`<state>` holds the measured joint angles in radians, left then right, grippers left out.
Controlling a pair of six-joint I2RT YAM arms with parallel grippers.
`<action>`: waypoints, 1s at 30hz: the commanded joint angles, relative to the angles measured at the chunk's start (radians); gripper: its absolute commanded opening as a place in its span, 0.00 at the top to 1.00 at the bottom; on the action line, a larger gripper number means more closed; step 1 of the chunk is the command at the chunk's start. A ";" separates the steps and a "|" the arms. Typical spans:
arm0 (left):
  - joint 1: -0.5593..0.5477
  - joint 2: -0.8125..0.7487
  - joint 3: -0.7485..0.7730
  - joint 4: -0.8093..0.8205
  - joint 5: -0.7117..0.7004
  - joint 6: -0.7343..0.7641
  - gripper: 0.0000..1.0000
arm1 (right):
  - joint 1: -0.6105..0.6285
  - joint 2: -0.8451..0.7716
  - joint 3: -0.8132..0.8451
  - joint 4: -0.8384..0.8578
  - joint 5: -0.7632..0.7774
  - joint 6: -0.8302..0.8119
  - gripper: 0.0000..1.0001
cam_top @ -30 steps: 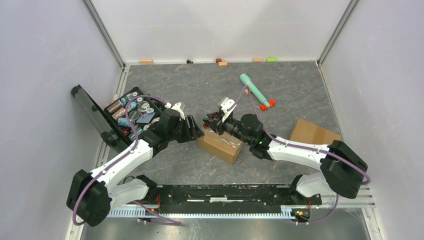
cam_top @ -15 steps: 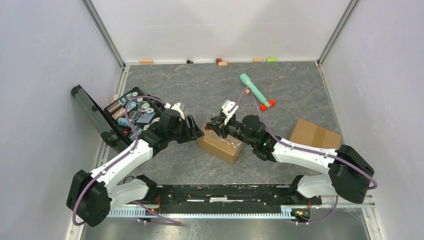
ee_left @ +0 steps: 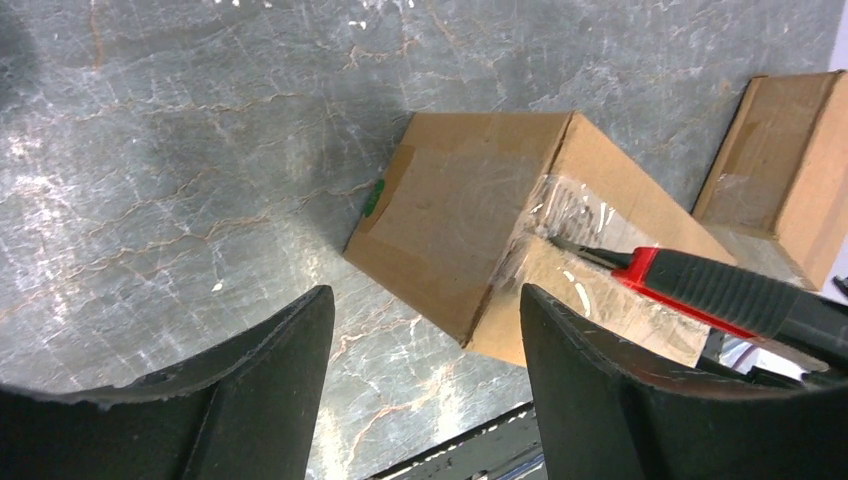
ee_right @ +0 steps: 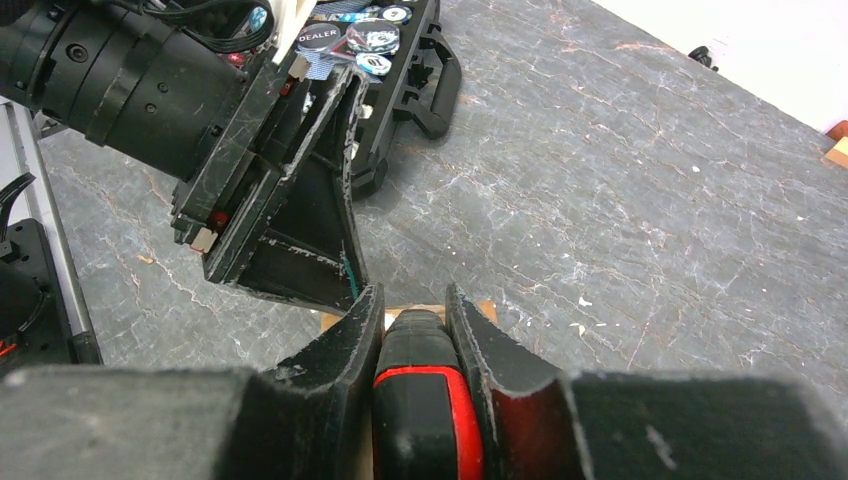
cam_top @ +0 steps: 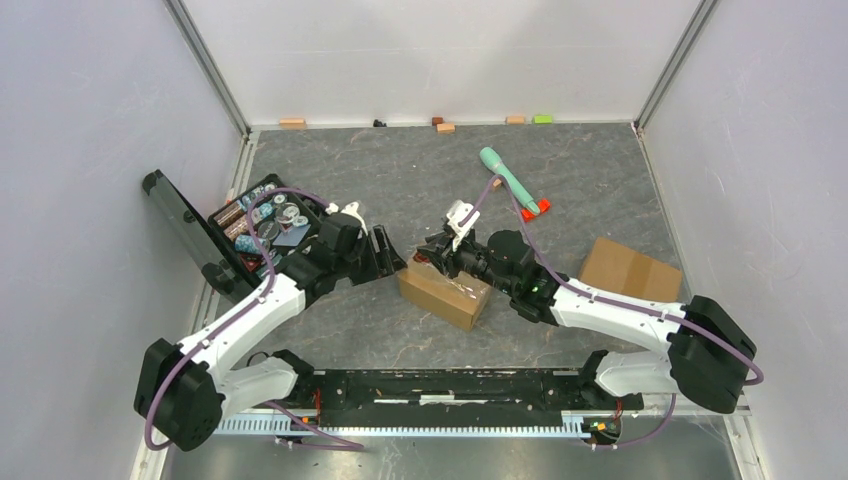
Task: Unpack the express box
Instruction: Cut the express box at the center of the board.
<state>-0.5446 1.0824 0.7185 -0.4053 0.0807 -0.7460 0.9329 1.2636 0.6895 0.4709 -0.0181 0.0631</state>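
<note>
The express box (cam_top: 443, 292) is a brown carton sealed with clear tape, lying at the table's middle. My right gripper (cam_top: 437, 252) hangs over its left end, shut on a black-and-red utility knife (ee_right: 425, 410). In the left wrist view the knife (ee_left: 720, 290) has its blade tip on the taped top seam of the box (ee_left: 450, 220). My left gripper (ee_left: 425, 300) is open just left of the box, and the box's near corner shows beyond its fingers without touching them. From above, the left gripper (cam_top: 385, 257) stands beside the box's left end.
An open black case of poker chips (cam_top: 262, 225) lies at the left wall behind the left arm. A second cardboard box (cam_top: 628, 268) sits at the right. A teal tool with one red end (cam_top: 510, 182) lies further back, and small blocks (cam_top: 445, 127) line the back wall.
The right gripper has moved with the knife a little down and right over the box's left end. The left gripper's jaws have widened slightly beside the box.
</note>
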 commanded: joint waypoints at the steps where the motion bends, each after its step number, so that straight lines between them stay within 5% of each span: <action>1: 0.008 0.012 0.003 0.116 0.039 -0.066 0.24 | -0.006 -0.016 -0.016 -0.060 0.012 -0.006 1.00; 10: 0.008 0.098 -0.032 0.177 0.060 -0.074 0.26 | -0.005 -0.018 0.003 -0.087 0.012 -0.001 1.00; 30: 0.008 0.143 -0.120 0.131 -0.134 -0.109 0.34 | -0.005 -0.104 0.010 -0.277 -0.014 -0.033 1.00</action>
<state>-0.5549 1.1801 0.6540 -0.1616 0.1322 -0.8593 0.9325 1.1946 0.6899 0.3569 -0.0196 0.0483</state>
